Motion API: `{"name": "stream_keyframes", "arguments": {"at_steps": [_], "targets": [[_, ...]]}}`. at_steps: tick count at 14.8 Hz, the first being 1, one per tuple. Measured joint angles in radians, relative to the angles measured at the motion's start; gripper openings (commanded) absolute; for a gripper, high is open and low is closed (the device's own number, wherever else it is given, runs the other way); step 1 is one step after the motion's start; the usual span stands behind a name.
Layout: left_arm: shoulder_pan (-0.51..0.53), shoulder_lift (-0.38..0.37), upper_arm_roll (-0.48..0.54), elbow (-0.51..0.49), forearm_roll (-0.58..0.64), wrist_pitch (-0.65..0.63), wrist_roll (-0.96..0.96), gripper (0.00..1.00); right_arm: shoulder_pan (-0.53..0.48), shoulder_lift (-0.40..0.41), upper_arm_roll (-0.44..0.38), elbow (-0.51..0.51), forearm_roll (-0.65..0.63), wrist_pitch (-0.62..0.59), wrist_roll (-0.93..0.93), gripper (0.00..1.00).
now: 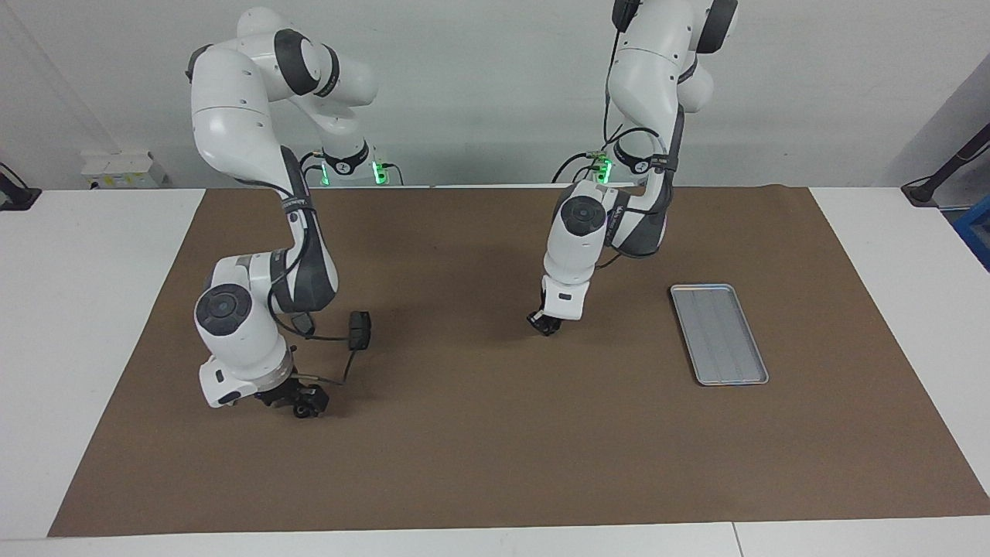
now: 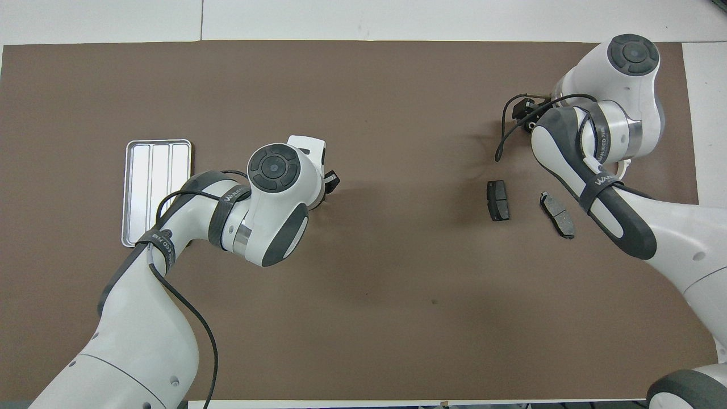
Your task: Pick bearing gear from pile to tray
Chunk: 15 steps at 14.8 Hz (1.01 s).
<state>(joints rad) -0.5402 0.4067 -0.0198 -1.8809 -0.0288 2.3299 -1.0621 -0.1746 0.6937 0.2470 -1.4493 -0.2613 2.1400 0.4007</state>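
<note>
- Left gripper point(image 1: 546, 324), fingers mostly closed, sits low over the bare mat, well apart from the tray point(image 1: 719, 333) (empty); nothing is visibly held.
- Pads point(image 2: 498, 200) lie nearer the robots than the bearing gear.
- Right gripper point(image 1: 303, 403), spread wide, is down at the small black bearing gear point(image 1: 302, 411).
- Risk: closing off-centre could flick the gear away; its cable could snag.
</note>
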Motion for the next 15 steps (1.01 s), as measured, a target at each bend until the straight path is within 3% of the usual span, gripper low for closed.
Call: {"name": "stream_keyframes", "arguments": {"at_steps": [4, 6, 11, 15], "targets": [[0.025, -0.025, 0.014, 0.052, 0.001, -0.150, 0.056, 0.08, 0.000, 0.001, 0.000, -0.007, 0.000, -0.002, 0.000, 1.00], [0.078, -0.103, 0.018, 0.042, 0.002, -0.271, 0.187, 0.12, 0.000, 0.002, 0.000, -0.009, 0.000, -0.002, 0.000, 0.94], [0.328, -0.364, 0.025, -0.174, 0.003, -0.349, 0.665, 0.12, 0.000, 0.002, 0.001, -0.010, 0.000, -0.002, 0.000, 0.57], [0.500, -0.388, 0.026, -0.267, 0.003, -0.240, 0.931, 0.12, 0.001, 0.000, 0.009, -0.006, 0.000, -0.002, 0.000, 0.02]]}}
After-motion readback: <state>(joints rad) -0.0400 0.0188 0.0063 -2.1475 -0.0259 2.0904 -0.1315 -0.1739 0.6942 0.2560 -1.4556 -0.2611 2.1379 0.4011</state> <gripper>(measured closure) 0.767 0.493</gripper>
